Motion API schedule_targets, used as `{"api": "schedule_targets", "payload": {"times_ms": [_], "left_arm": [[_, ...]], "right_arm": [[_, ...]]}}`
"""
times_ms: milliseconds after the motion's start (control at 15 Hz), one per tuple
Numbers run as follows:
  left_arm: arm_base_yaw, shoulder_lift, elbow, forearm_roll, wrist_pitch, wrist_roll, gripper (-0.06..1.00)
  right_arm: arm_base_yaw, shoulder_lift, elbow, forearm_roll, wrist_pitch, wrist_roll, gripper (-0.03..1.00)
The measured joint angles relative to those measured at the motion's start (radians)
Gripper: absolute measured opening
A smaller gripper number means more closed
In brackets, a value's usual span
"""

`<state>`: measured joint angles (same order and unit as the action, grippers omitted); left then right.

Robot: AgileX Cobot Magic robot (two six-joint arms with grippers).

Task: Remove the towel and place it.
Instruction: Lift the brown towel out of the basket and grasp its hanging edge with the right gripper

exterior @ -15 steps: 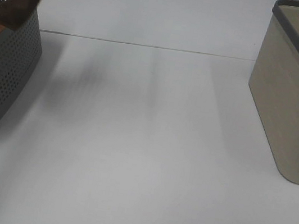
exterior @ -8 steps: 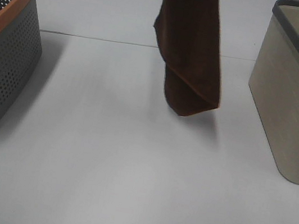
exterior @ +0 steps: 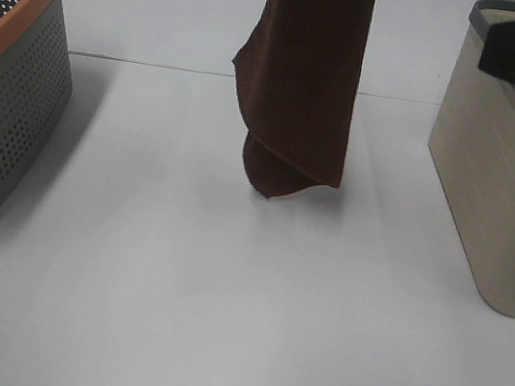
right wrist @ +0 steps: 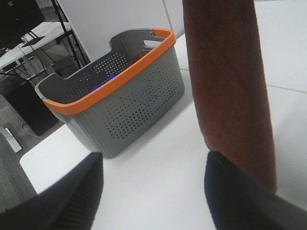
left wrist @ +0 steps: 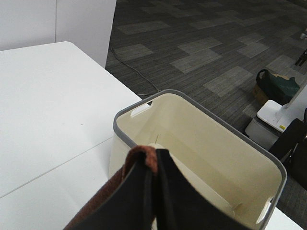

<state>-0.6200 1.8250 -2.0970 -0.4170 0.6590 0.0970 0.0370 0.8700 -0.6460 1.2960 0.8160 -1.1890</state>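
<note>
Above the counter (exterior: 217,324), my left claw (left wrist: 154,163) was clamped on the hanging towel (exterior: 304,83); my right claw (right wrist: 153,165) was spread apart. I judged it mid-carry; next came gripping the towel's top with my right claw too.

Gaps between basket (exterior: 5,114), towel (exterior: 304,83), bin (exterior: 493,191)

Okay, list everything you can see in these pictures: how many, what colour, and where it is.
towel: one, dark reddish-brown, hanging over the middle of the table, between the baskets.
perforated basket: one, grey with an orange rim, left side of the table.
contents: blue and reddish bits inside the perforated basket; count unclear.
smooth basket: one, beige with a grey rim, right side of the table.
table: one, white.
left gripper: one, black, jaws shut on the towel's top edge.
right gripper: one, black, jaws open, beside the towel.
</note>
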Motion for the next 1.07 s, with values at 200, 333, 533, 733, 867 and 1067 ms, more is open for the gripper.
{"api": "schedule_targets", "payload": {"times_ms": [200,333,533,733,867,1067], "left_arm": [[-0.001,0.0,0.0,0.001,0.0,0.0,0.0],[-0.001,0.0,0.0,0.001,0.0,0.0,0.0],[-0.001,0.0,0.0,0.001,0.0,0.0,0.0],[-0.001,0.0,0.0,0.001,0.0,0.0,0.0],[-0.001,0.0,0.0,0.001,0.0,0.0,0.0],[-0.001,0.0,0.0,-0.003,0.0,0.0,0.0]], "right_arm": [[0.164,0.117,-0.099,0.008,-0.097,-0.08,0.59],[0.301,0.183,-0.137,-0.019,-0.256,-0.09,0.59],[0.497,0.297,-0.158,-0.036,-0.428,-0.167,0.59],[0.622,0.428,-0.171,-0.038,-0.648,-0.189,0.59],[0.639,0.5,-0.189,-0.026,-0.725,-0.19,0.59],[0.639,0.59,-0.237,-0.001,-0.834,-0.19,0.59]]}}
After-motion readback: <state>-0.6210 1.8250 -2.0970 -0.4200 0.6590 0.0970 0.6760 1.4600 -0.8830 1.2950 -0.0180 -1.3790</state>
